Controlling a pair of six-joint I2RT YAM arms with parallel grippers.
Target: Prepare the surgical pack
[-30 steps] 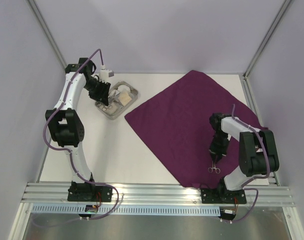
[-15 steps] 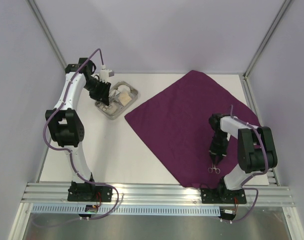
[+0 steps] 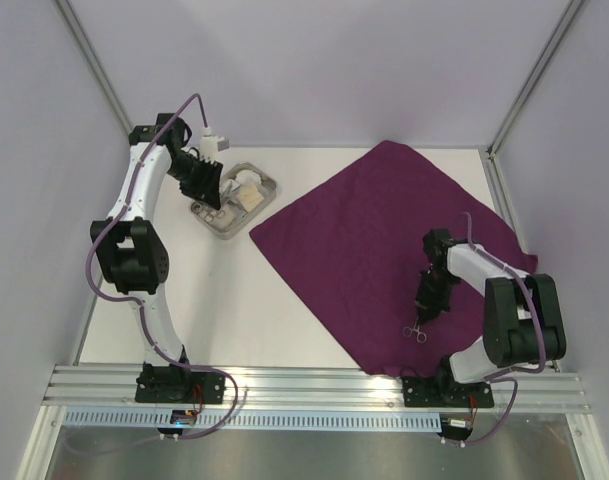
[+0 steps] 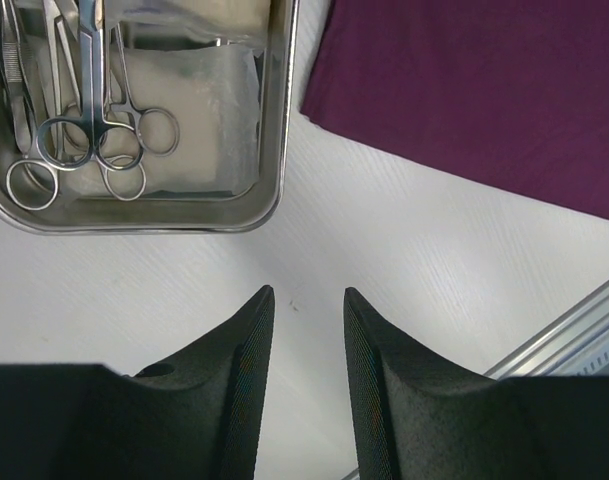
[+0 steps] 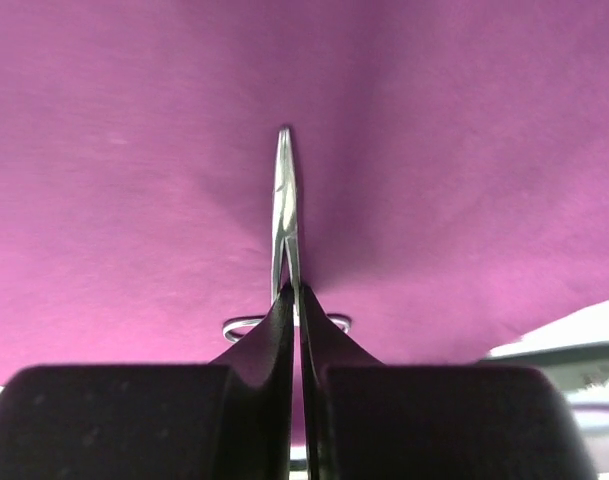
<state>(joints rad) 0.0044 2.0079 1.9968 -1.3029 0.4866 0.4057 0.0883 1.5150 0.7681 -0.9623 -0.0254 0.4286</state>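
Note:
The dark purple cloth [image 3: 374, 240] lies spread flat at the centre right. The steel tray [image 3: 221, 227] stands on the table at the far left, holding white gauze [image 4: 199, 110] and steel clamps [image 4: 84, 130]. My left gripper [image 3: 210, 192] is open and empty; in its wrist view [image 4: 306, 300] it hangs over bare table just beside the tray rim [image 4: 274, 150]. My right gripper [image 3: 425, 312] is shut on one clamp [image 3: 416, 332] over the cloth's near right part. In the right wrist view [image 5: 294, 290] the clamp's tips [image 5: 286, 200] stick out ahead, just above the cloth [image 5: 134, 150].
Grey booth walls stand close on the left, right and back. An aluminium rail [image 3: 314, 385] runs along the near edge, by the arm bases. The cloth's right corner [image 3: 524, 262] reaches the table's right edge. White tabletop [image 3: 224, 310] shows between tray and rail.
My right gripper has moved a little to the left over the cloth, carrying the clamp. My left gripper has shifted slightly by the tray.

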